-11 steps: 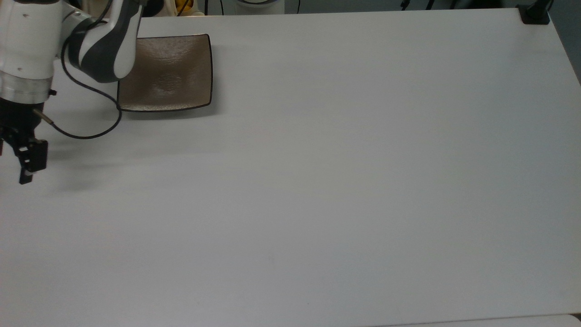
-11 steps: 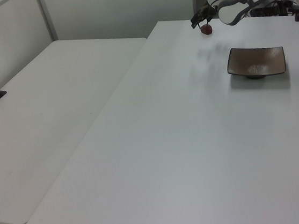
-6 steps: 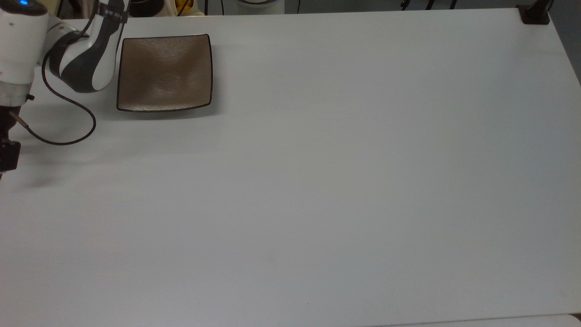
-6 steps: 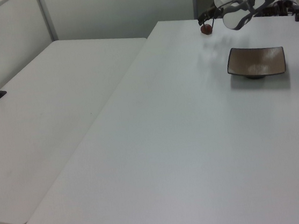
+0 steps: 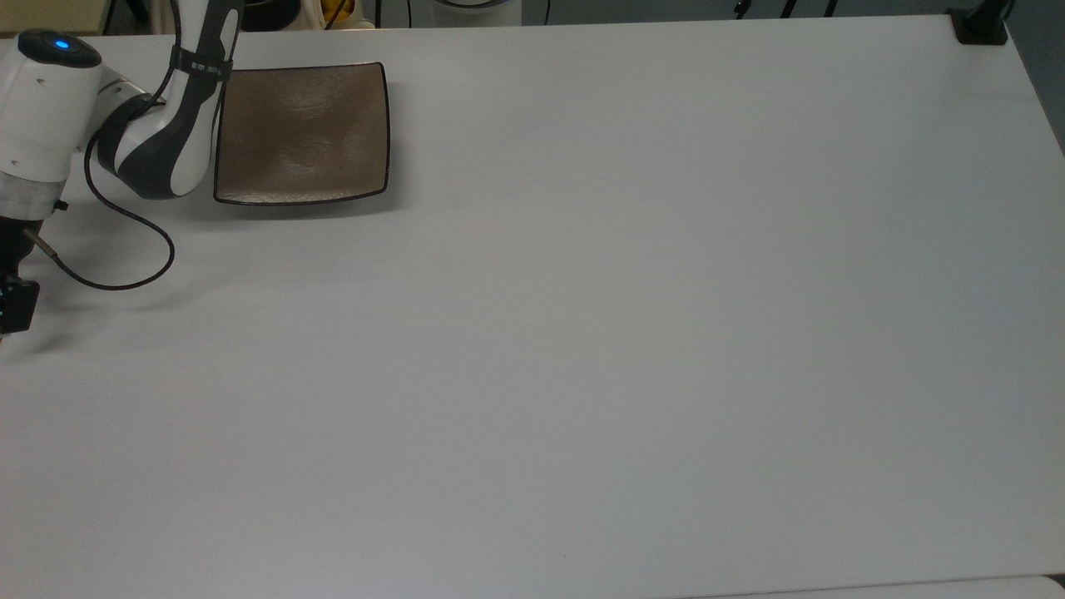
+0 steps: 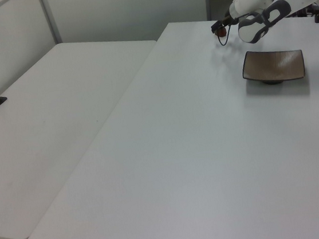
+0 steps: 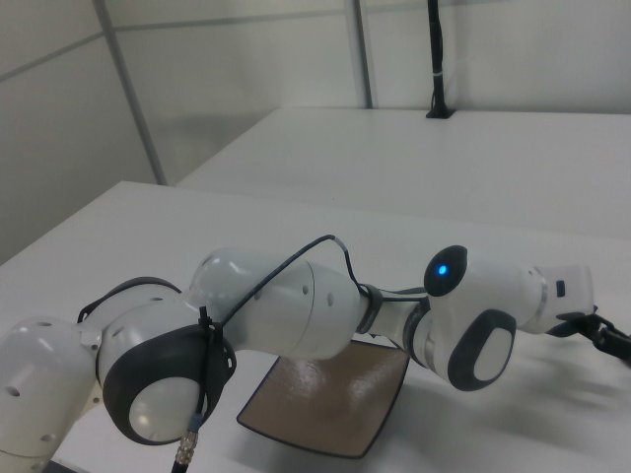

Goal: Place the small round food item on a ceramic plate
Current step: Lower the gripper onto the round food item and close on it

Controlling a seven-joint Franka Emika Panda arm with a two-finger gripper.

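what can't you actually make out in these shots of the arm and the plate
- The end effector in the left view: too small to read how it stands; the top view's left edge cuts it off.
- The small round food item: only a lump can be told apart at the end effector.
- The ceramic plate in the right view: the arm covers its far side.

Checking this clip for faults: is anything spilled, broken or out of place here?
Nothing stands out. The plate sits flat and empty on the table, undamaged, with no spill. The gripper is at the table's far edge in the left view.
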